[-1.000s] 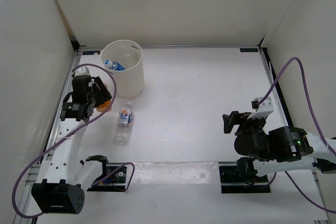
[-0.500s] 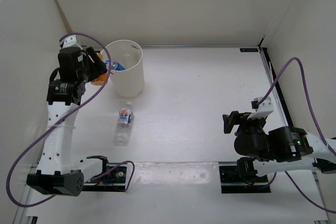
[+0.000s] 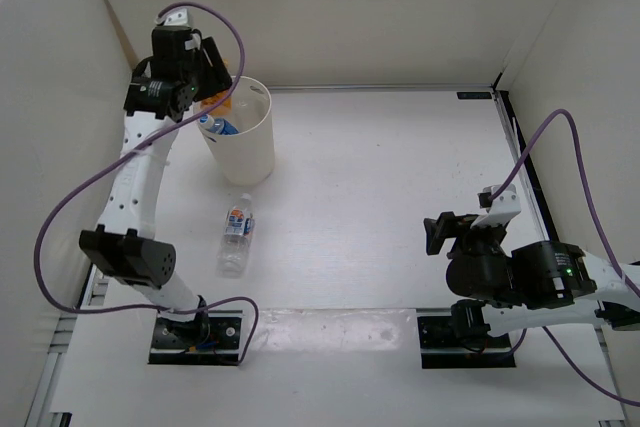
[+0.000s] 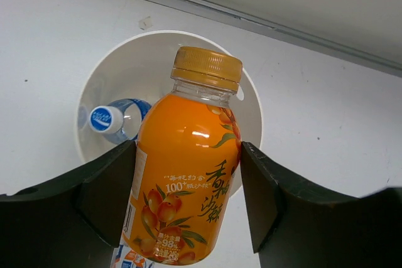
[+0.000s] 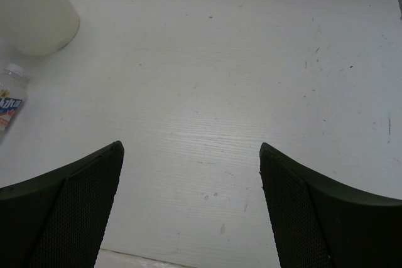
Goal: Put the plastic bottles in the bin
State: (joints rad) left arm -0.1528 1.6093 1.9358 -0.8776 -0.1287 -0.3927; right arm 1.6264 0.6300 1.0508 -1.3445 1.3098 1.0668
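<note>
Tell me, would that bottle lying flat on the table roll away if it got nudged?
Probably. The bottle lies on its side and its body is round, so a sideways nudge would likely roll it. It looks clear, perhaps empty, so probably light and easily skidded. Thin plastic may dent if squeezed.

A robotics lab test cell; plain white walls [image 3: 330, 17] enclose a white table [image 3: 370, 177]; left arm [image 3: 135, 177] and right arm [image 3: 525, 277] bolted on, trailing purple cables [image 3: 562, 112].

top cam overhead, wrist cams face down, all 3 share bin [image 3: 254, 150]
</note>
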